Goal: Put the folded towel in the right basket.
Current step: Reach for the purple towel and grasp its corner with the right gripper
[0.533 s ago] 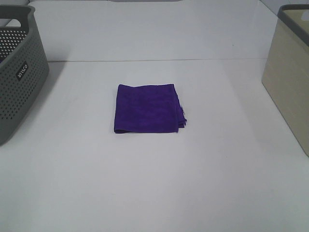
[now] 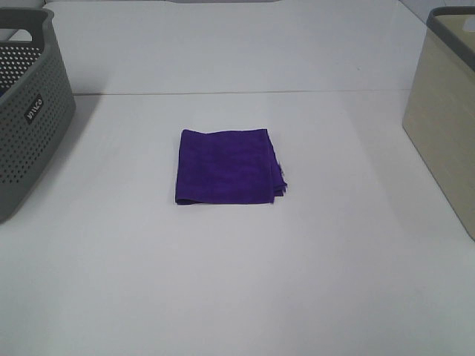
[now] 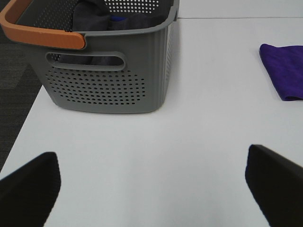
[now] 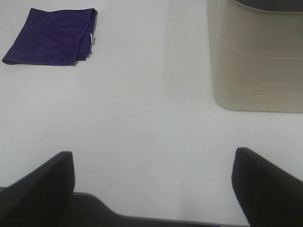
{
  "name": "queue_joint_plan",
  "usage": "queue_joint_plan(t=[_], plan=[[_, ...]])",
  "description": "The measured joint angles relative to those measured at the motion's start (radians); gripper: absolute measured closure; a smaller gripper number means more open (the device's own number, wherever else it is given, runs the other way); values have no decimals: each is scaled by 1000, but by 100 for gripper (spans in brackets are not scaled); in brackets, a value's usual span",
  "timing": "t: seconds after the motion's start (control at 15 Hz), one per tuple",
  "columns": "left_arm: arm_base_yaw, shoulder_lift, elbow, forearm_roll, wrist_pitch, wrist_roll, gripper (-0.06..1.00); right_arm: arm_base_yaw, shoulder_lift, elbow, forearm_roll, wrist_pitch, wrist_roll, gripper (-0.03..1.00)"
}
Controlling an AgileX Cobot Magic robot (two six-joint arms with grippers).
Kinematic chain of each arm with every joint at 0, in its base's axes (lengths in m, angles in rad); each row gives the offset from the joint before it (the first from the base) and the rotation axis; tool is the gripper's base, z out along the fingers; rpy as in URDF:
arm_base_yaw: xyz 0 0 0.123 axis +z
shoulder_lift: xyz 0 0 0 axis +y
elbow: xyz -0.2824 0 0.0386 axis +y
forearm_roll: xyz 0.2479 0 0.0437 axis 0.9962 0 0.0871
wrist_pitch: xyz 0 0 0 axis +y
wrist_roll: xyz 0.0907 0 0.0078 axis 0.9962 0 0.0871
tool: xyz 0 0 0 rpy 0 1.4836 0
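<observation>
A folded purple towel (image 2: 228, 165) lies flat in the middle of the white table; it also shows in the right wrist view (image 4: 51, 36) and partly in the left wrist view (image 3: 285, 70). The beige basket (image 2: 447, 119) stands at the table's right edge and shows in the right wrist view (image 4: 258, 56). Neither arm shows in the exterior high view. My left gripper (image 3: 154, 189) is open and empty over the table's near left, in front of the grey basket. My right gripper (image 4: 154, 189) is open and empty over the near right edge, well short of the towel.
A grey perforated basket (image 2: 26, 111) with an orange handle (image 3: 35, 30) stands at the left edge and holds dark cloth (image 3: 92, 19). The white table (image 2: 237, 282) has a seam across the back. A dark floor lies beyond the table's left edge (image 3: 14, 85).
</observation>
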Motion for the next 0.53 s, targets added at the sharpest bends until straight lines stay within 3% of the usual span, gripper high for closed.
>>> queue_joint_plan(t=[0.53], plan=[[0,0,0,0,0,0,-5,0,0,0,-8,0,0,10]])
